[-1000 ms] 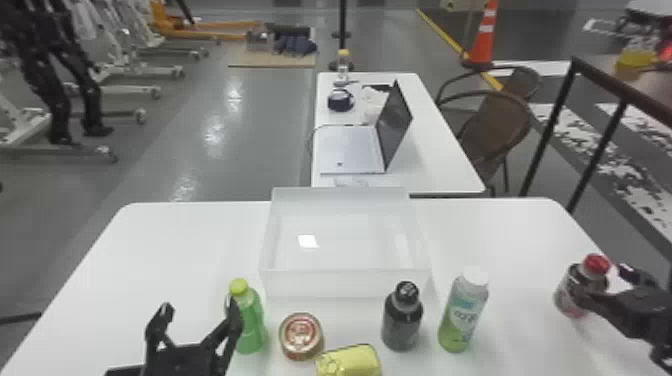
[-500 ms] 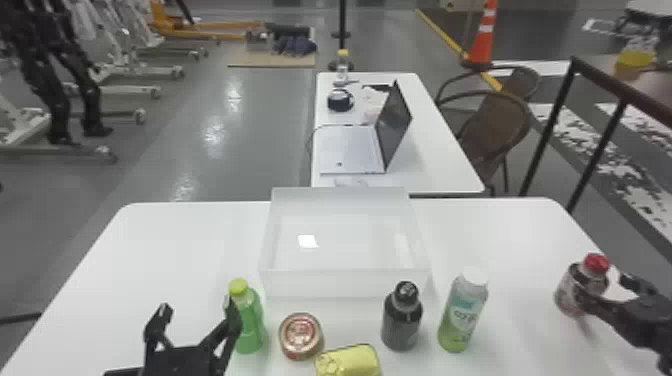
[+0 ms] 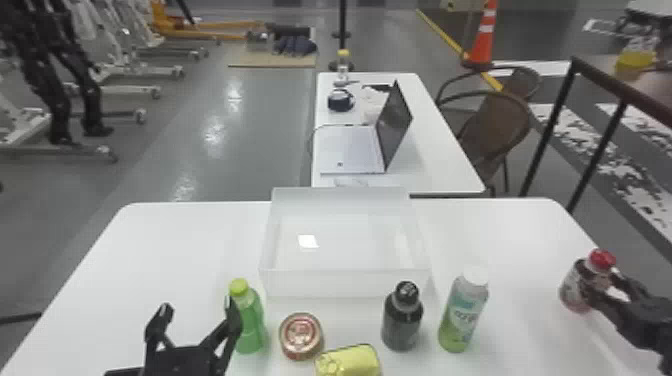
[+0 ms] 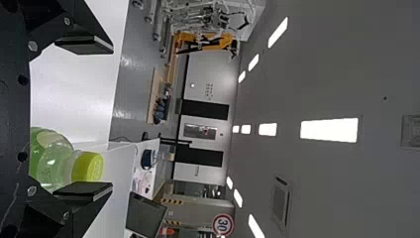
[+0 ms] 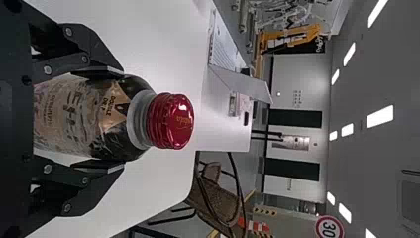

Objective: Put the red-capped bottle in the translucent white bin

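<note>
You are gripping the red-capped bottle (image 3: 575, 289) upright near the bench's (image 3: 165, 260) right edge, your right claw (image 5: 120, 118) bracing both sides below its cap, probably steadying it for the bin (image 3: 345, 283). Your left claw (image 3: 198, 306) is hanging open, seemingly idle.

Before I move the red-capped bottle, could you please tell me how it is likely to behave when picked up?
The red-capped bottle is upright and taller than wide, so it may tip if pushed high up. Its shiny wrapping could slip in the right tool. The dark shoulder suggests contents, so probably some weight.
</note>
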Tool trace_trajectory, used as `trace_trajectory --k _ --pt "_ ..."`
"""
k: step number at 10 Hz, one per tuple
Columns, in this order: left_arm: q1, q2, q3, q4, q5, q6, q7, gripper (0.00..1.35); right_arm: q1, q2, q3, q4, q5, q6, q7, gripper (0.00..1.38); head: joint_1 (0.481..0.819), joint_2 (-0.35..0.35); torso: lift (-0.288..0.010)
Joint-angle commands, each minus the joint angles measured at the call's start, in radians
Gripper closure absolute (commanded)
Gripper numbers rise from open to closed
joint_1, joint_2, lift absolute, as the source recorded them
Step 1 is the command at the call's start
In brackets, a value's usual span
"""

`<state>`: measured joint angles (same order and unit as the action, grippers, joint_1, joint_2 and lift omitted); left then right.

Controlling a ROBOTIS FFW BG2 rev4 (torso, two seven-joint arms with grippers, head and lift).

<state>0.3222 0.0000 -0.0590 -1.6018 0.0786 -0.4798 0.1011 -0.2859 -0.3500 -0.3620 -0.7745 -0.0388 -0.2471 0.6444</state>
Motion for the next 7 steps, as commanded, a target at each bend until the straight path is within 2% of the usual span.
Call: trace_trajectory --k 1,4,7 --pt "0.000 -0.003 0.001 0.002 0.001 -0.003 0.000 0.30 -0.001 0.005 0.000 0.004 0.000 0.000 0.000 1.26 0.549 0.000 -0.100" --pt "0.001 -0.003 0.004 0.002 0.001 -0.007 0.000 0.30 0.008 0.016 0.002 -0.077 0.008 0.019 0.000 1.26 0.549 0.000 -0.100" --pt "0.001 -0.003 0.002 0.003 0.004 -0.007 0.000 0.30 0.045 0.040 0.002 -0.284 0.051 0.150 -0.020 1.26 0.549 0.000 -0.100"
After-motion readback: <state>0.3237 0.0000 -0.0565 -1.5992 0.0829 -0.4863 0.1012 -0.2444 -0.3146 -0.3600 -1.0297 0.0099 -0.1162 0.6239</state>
